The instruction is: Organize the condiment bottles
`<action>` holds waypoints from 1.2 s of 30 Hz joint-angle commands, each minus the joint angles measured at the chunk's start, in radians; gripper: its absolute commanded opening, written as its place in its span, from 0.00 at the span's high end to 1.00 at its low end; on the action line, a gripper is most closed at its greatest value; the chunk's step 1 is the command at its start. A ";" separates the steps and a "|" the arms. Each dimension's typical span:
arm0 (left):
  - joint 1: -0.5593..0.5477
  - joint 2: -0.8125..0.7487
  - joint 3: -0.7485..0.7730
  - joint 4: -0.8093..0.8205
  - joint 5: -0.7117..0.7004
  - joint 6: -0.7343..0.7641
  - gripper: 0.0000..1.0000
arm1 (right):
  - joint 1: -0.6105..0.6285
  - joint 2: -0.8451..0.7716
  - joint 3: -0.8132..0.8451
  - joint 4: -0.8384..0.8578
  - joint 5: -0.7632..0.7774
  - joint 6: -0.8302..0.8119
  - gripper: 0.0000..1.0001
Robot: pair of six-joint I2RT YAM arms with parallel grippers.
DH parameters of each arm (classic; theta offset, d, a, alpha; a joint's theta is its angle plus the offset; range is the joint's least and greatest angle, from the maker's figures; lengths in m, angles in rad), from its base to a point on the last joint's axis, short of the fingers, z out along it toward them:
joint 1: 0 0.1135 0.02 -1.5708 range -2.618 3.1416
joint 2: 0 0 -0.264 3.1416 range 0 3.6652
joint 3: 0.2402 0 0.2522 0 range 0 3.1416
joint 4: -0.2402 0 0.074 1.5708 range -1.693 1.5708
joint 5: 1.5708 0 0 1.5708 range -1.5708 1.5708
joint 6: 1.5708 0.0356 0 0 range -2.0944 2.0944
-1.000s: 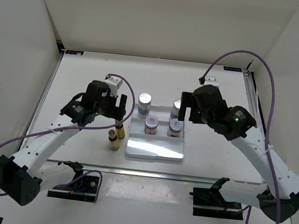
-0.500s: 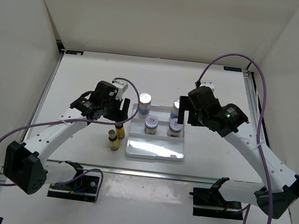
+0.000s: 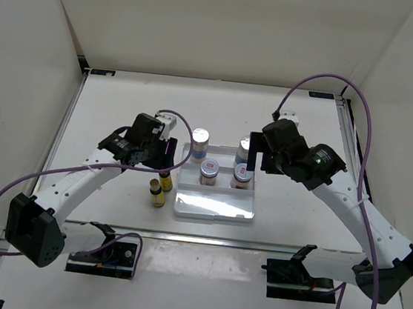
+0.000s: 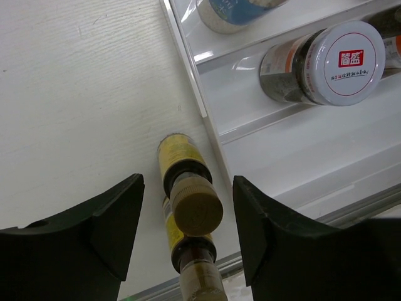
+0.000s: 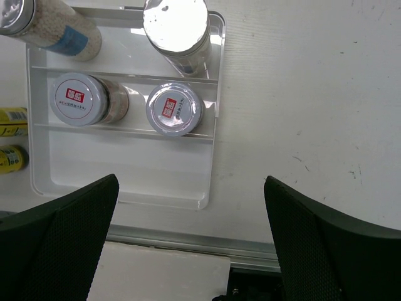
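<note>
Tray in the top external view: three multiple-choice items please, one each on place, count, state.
1. Relative to the tray, the two yellow bottles stand: A inside it; B on the table to its left; C to its right.
2. Bottles in the tray: A two; B four; C six.
3. The tray's near row is: A empty; B holding one jar; C full.
B, both stand outside the left wall. B, two tall bottles plus two jars. A, only bare white floor shows there.
</note>
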 commanded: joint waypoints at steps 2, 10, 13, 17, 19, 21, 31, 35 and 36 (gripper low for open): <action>-0.005 0.000 0.018 -0.002 0.000 -0.005 0.34 | -0.016 -0.031 0.002 -0.006 0.023 0.001 0.00; -0.025 0.000 0.018 -0.011 0.000 0.004 0.48 | -0.025 -0.031 0.002 -0.006 0.023 -0.008 0.00; -0.035 0.000 0.018 -0.011 -0.018 0.004 0.52 | -0.025 -0.031 0.002 -0.015 0.023 -0.008 0.00; -0.044 0.009 0.028 -0.023 -0.036 0.004 0.59 | -0.025 -0.031 0.002 -0.015 0.023 -0.008 0.00; -0.053 0.009 0.038 -0.032 -0.046 0.004 0.63 | -0.025 -0.031 0.002 -0.015 0.023 -0.017 0.00; -0.053 0.009 0.058 -0.032 -0.059 0.004 0.70 | -0.025 -0.031 0.002 -0.015 0.023 -0.017 0.00; -0.053 0.029 0.195 -0.081 -0.081 0.004 0.87 | -0.034 -0.031 0.002 -0.015 0.023 -0.026 0.00; -0.053 0.029 0.261 -0.104 -0.092 0.004 0.87 | -0.034 -0.042 -0.007 -0.025 0.023 -0.026 0.00; -0.053 0.038 0.293 -0.117 -0.092 0.004 0.87 | -0.034 -0.042 -0.007 -0.025 0.023 -0.026 0.00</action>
